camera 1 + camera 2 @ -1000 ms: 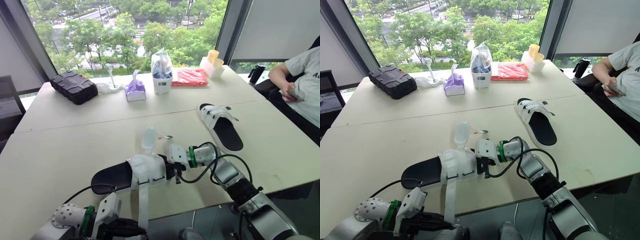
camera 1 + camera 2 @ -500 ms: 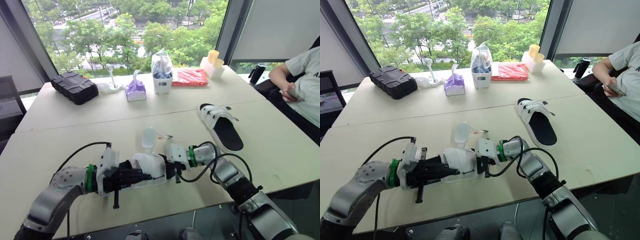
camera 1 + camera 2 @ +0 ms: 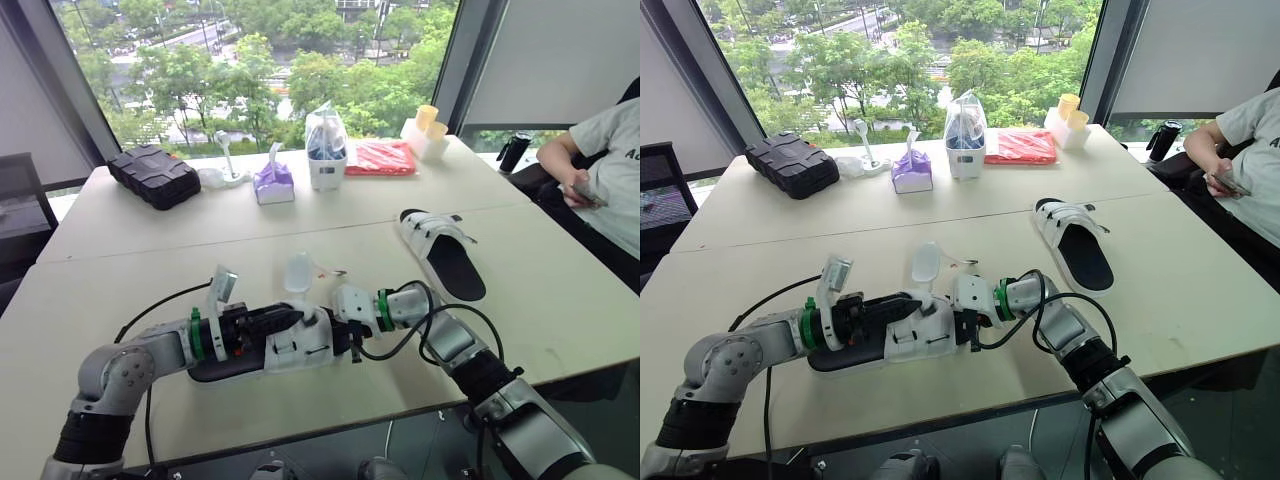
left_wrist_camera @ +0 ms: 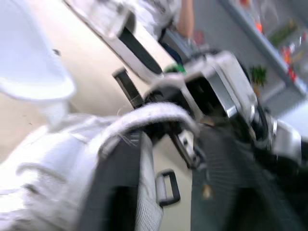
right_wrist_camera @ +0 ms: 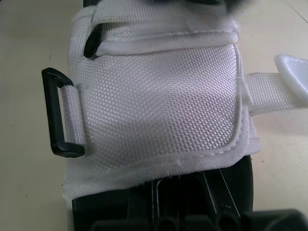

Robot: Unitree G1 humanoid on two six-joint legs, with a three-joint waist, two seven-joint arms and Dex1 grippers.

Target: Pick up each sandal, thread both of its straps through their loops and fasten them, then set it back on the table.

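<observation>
Looking over the pale table (image 3: 120, 250), you have a person (image 3: 605, 165) seated at its far right edge. A black case (image 3: 150, 175) lies at the far left. The far sandal (image 3: 445, 255) lies flat on the table to the right, white straps at its far end, well apart from both arms. The near sandal (image 3: 300, 343) sits near the table's near edge, between your two arms, lengthwise left to right; you cannot tell whether its sole touches the table. Your right gripper (image 3: 345, 338) is clenched on that sandal's right end, its black fingers pinching the sole just beside the white upper. Your left gripper (image 3: 288, 318) reaches in from the left over the black footbed, its tip at the upper's edge; whether it is grasping anything you cannot tell. Along the far side stand a clear bag (image 3: 325, 145), a purple tissue box (image 3: 272, 182) to its left, a red packet (image 3: 378, 155) to its right, and yellow cups (image 3: 427, 122) beyond that. One white strap (image 5: 276, 89) trails loose from the upper's far side, not yet threaded. A black loop (image 5: 60, 113) sticks out from the upper's near side
</observation>
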